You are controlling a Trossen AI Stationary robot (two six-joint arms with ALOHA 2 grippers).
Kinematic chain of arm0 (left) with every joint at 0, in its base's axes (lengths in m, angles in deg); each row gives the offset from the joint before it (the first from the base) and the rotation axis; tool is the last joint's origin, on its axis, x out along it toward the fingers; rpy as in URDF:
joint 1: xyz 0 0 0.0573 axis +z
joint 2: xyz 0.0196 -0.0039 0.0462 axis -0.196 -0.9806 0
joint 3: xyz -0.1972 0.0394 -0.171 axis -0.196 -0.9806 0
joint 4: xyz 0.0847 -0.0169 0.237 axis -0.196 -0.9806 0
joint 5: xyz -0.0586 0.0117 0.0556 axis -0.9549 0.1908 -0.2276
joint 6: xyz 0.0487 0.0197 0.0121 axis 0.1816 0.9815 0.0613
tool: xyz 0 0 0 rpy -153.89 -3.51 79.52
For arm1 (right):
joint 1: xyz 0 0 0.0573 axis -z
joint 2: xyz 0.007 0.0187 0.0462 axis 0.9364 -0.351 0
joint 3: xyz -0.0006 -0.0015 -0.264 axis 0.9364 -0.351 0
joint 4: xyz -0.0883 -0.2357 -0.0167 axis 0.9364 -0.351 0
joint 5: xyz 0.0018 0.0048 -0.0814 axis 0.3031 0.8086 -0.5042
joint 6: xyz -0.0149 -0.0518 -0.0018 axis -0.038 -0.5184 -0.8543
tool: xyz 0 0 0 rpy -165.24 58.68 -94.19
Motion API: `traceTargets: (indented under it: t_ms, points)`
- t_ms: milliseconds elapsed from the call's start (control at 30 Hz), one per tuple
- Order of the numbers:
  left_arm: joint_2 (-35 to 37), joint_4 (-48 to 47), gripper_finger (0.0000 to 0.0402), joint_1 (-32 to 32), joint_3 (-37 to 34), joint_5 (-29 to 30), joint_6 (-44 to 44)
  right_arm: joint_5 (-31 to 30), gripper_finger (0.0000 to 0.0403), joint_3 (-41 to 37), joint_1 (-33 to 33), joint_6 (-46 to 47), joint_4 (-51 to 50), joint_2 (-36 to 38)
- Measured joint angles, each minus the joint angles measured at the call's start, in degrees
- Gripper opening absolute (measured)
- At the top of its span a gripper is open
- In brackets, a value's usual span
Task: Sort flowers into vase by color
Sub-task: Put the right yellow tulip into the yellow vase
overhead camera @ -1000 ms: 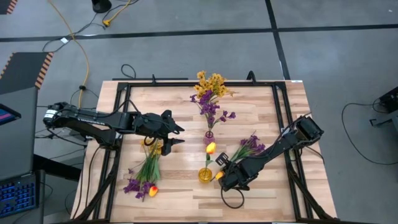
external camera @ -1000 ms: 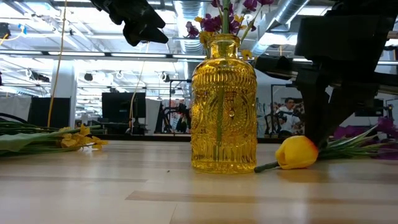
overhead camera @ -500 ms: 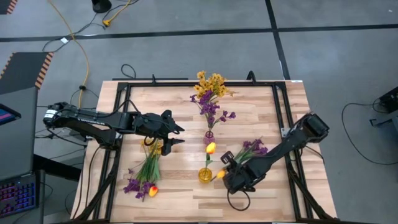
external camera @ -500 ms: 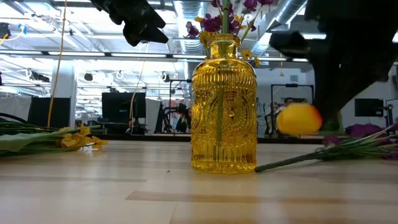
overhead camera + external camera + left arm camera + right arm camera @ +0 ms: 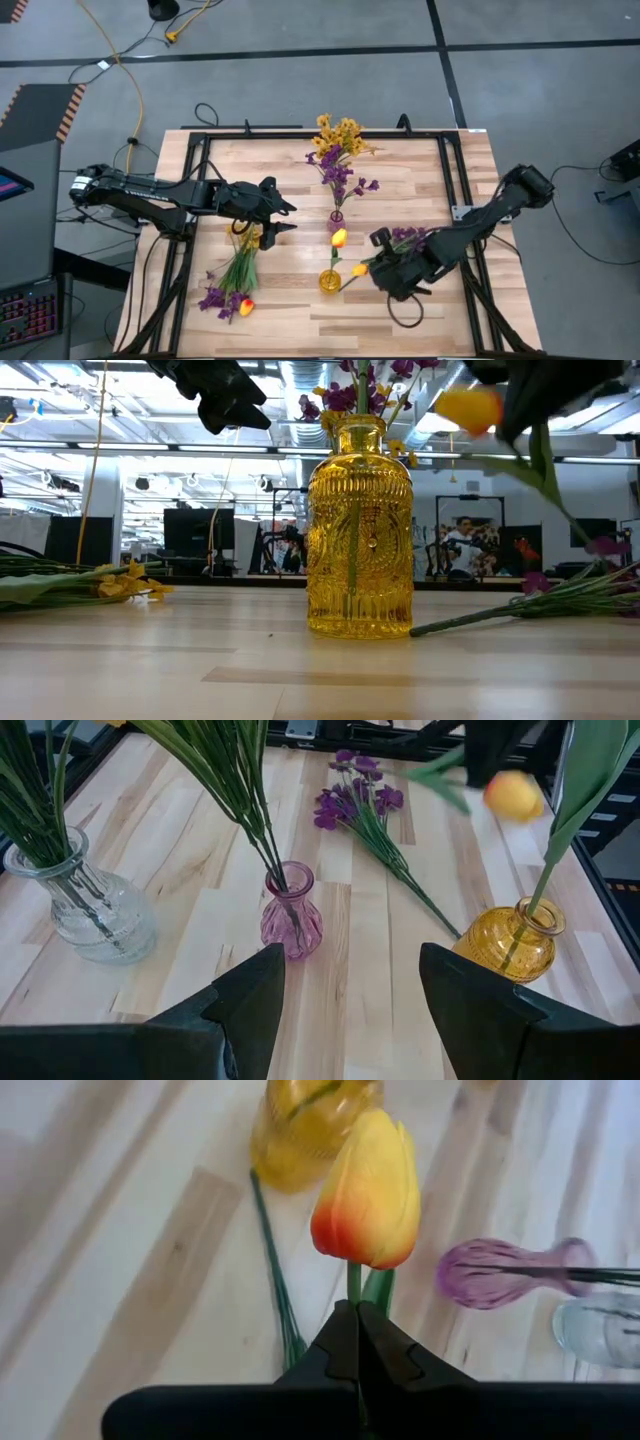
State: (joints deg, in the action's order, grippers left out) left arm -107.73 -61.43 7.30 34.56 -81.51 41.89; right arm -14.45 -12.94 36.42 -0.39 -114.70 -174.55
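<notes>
right gripper [image 5: 357, 1320] is clamped on the stem of a tulip [image 5: 368, 1190], held in the air just beside the yellow vase [image 5: 330, 281] (one tulip already stands in it). left gripper [image 5: 345, 975] hangs with fingers spread near the purple vase [image 5: 290, 910].

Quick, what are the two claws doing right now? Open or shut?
Left claw: open, holding nothing, up above the table.
Right claw: shut on the tulip stem, lifted near the yellow vase.
</notes>
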Motion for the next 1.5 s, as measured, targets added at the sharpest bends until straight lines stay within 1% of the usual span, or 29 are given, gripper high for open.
traceTargets:
  t_ms: [167,267,433,667,867,967,1067,1267,1367,1500]
  points:
    - [0.0,0.0,0.0219,0.0,0.0,0.0,-0.5,0.0,0.0021,0.0,0.0,4.1,-0.1,5.7]
    - [0.0,0.0,0.0219,0.0,0.0,0.0,-0.5,-0.6,0.0021,0.0,0.0,4.3,-0.1,9.0]
    - [0.0,0.0,0.0219,0.0,0.0,0.0,-0.5,-3.4,0.0021,0.0,0.0,4.1,-0.3,14.1]
    - [0.0,0.1,0.0219,0.0,0.0,0.0,-0.5,-10.8,0.0021,0.0,0.0,2.9,-0.5,20.7]
    - [0.0,0.1,0.0219,0.0,0.0,0.0,-0.5,-18.9,0.0021,0.0,0.0,1.2,0.9,25.4]
    - [0.0,0.1,0.0219,0.0,0.0,0.0,-0.5,-21.1,0.0021,0.0,0.0,1.1,3.7,27.2]
    - [0.0,0.2,0.0219,0.0,0.0,0.0,-0.5,-21.2,0.0022,0.0,0.0,-1.0,8.4,28.4]
    - [0.0,0.2,0.0219,0.0,0.0,0.0,-0.5,-20.9,0.0022,0.0,0.0,-7.5,20.9,29.2]
    - [0.0,0.2,0.0219,0.0,0.0,0.0,-0.5,-20.9,0.0022,0.0,-0.4,-7.1,26.2,29.1]
    - [0.0,0.2,0.0219,0.0,0.0,0.0,-0.5,-20.7,0.0022,0.0,-1.8,-4.5,30.9,29.0]
